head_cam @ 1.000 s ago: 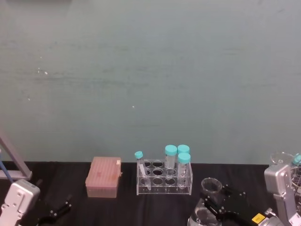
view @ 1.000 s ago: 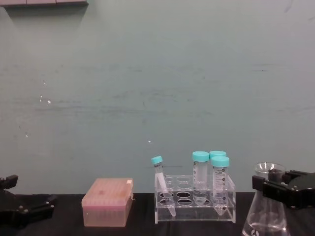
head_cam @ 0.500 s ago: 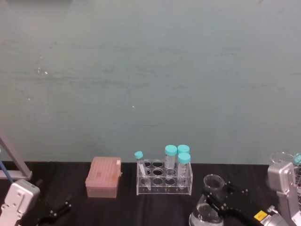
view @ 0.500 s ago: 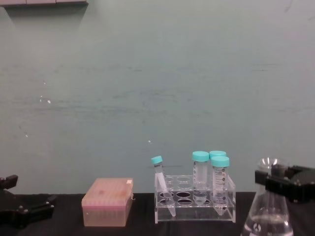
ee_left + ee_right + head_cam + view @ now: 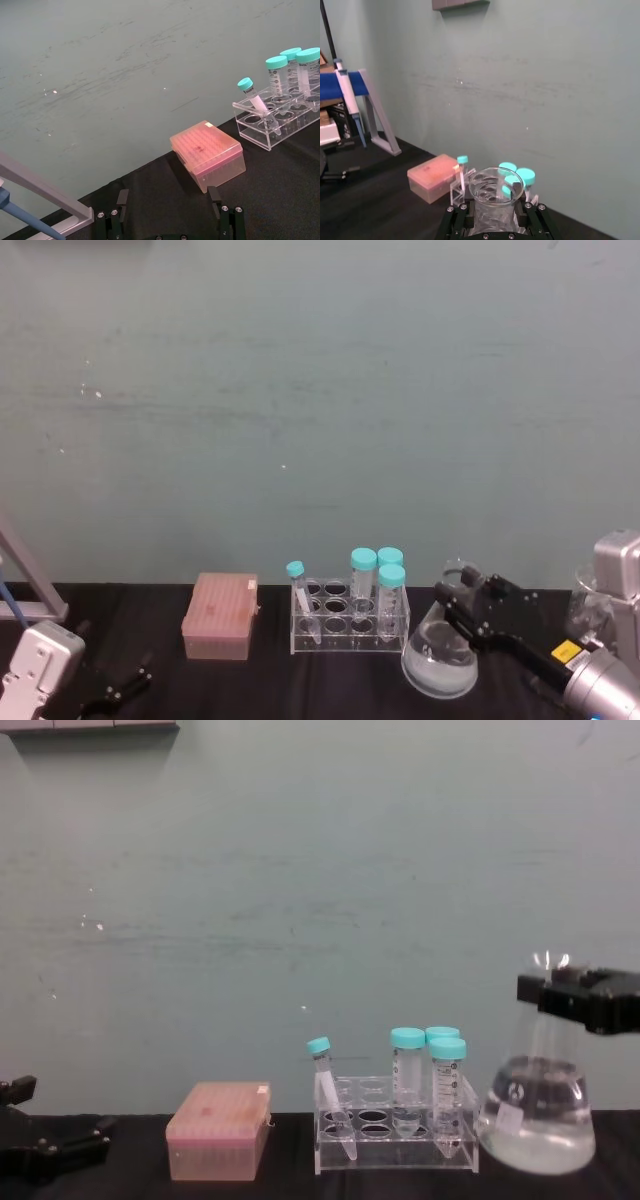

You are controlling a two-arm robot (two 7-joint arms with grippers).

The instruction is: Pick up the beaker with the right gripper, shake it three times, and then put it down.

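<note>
The beaker (image 5: 437,658) is a clear conical flask with some clear liquid, held up off the black table just right of the tube rack. My right gripper (image 5: 461,592) is shut on its neck, coming in from the right. In the chest view the beaker (image 5: 536,1116) hangs below the right gripper (image 5: 556,988), its base level with the rack's foot. The right wrist view looks down on the beaker's rim (image 5: 496,186) between the right gripper's (image 5: 495,207) black jaws. My left gripper (image 5: 121,686) (image 5: 52,1151) rests low at the near left, open and holding nothing (image 5: 168,199).
A clear tube rack (image 5: 350,621) (image 5: 396,1132) with several teal-capped tubes stands mid-table. A pink tip box (image 5: 220,616) (image 5: 218,1131) (image 5: 207,155) sits to its left. A pipette stand (image 5: 27,582) (image 5: 376,116) is at the far left. A teal wall closes off the back.
The right gripper has lifted the beaker upward from near the table. The liquid inside has shifted. The left arm has not moved.
</note>
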